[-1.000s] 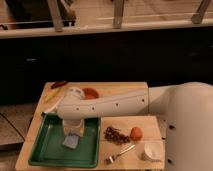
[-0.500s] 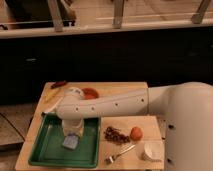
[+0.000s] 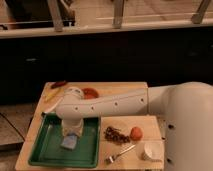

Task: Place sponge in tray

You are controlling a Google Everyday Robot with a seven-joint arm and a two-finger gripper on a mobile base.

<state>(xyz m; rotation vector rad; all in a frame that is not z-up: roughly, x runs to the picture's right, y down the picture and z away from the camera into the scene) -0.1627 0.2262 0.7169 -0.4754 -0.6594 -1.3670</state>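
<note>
On the wooden worktop (image 3: 120, 90), at its near left, lies the large shallow square green plastic tray (image 3: 47, 150) with a raised rim, and the small light-blue rectangular sponge (image 3: 69, 143) rests on the tray floor, right of its middle. The white two-finger gripper (image 3: 71, 134) stands directly above the sponge, pointing straight down and touching or nearly touching its top; whether it is gripping the sponge or has let go, I cannot tell.

Over the last second almost nothing has shifted: the sponge sits at the same spot in the tray and the gripper hangs over it as before. That stillness suggests the placing is at its end or already done, with only the release and withdrawal left to confirm.

The long white arm (image 3: 107, 105) reaches from the robot's bulky body at the right, runs leftward across the worktop, and bends at the wrist so the gripper drops vertically into the tray. Behind the arm, a round orange bowl (image 3: 91, 92) peeks out. To the right of the tray lie a dark heap of small snack pieces (image 3: 115, 135), an orange round fruit (image 3: 136, 132), a metal fork (image 3: 120, 154) and a white cup (image 3: 150, 150).
</note>
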